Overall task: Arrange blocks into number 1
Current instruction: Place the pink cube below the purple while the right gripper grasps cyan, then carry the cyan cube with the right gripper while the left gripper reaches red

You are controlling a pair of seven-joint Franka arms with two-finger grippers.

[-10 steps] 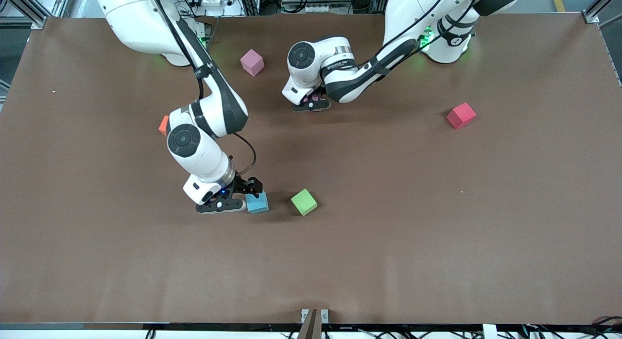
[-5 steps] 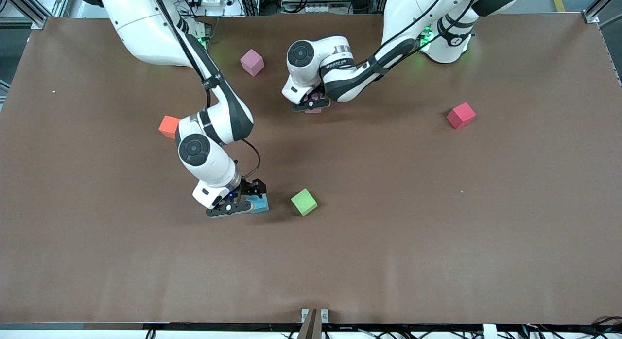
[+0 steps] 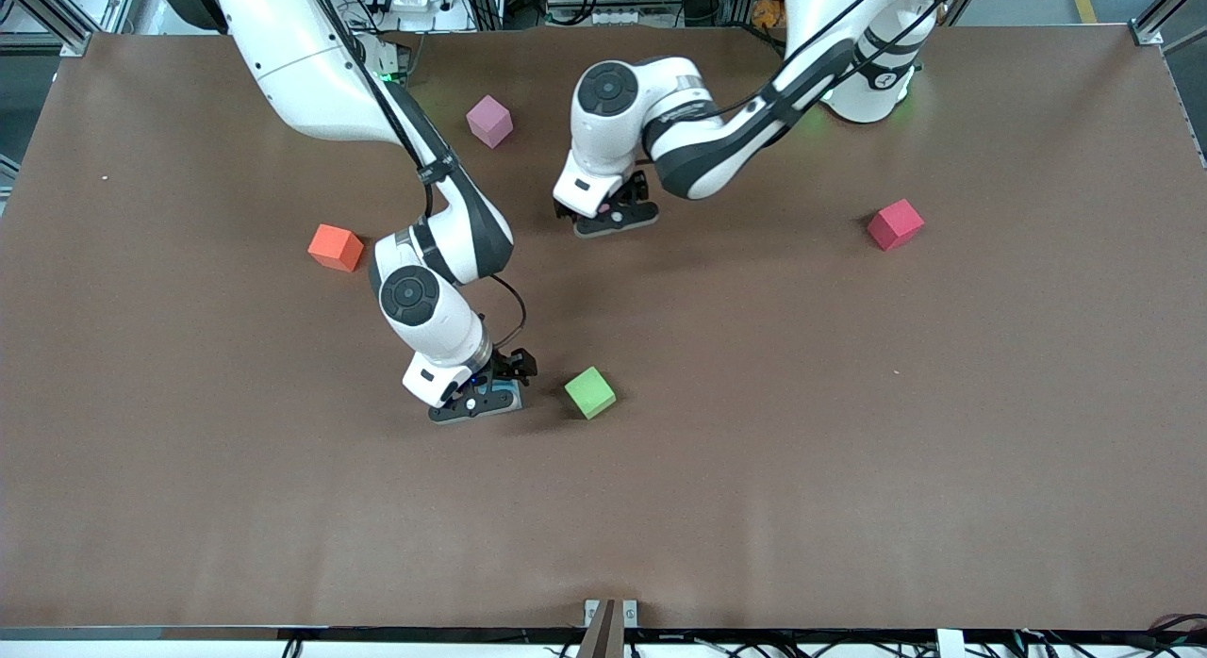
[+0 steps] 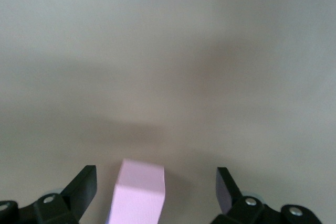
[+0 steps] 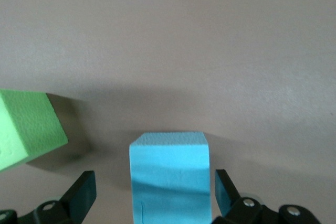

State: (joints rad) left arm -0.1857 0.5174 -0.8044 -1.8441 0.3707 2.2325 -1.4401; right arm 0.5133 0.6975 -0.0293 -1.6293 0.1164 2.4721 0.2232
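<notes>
The left pincer (image 4: 156, 195) now stands open and lifted off the pink block (image 4: 137, 192). The right pincer (image 3: 479, 395) has slid toward the green cube (image 3: 590, 392), straddling the blue block (image 5: 170, 174). The orange cube (image 3: 336, 247) is uncovered.

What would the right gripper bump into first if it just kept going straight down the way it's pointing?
Most likely the light blue block: the right gripper stands open with that block between its fingers, so it would meet the block, or the table around it.

The light blue block (image 5: 169, 174) and green cube (image 5: 26, 128) look like matt, finely grained foam on a smooth, dull brown table (image 3: 849, 451).
</notes>
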